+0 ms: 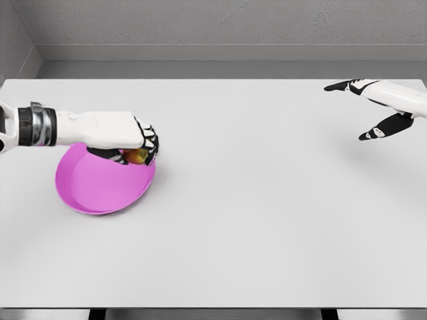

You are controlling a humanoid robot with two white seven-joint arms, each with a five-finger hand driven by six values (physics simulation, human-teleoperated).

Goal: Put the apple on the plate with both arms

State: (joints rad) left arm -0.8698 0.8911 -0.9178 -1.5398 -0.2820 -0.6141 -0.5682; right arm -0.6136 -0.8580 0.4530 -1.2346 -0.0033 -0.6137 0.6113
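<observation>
White table (267,220), grey textured wall (220,23) behind, grey floor strip beyond

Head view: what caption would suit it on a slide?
Left hand holds the apple over the pink plate; right hand hovers open.

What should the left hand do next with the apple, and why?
Probably open the fingers and let go. The left hand is curled around the apple right over the far rim of the pink plate, so the fruit looks already at or just above the plate. The right hand is open far off at the table's right edge and plays no part here.
</observation>
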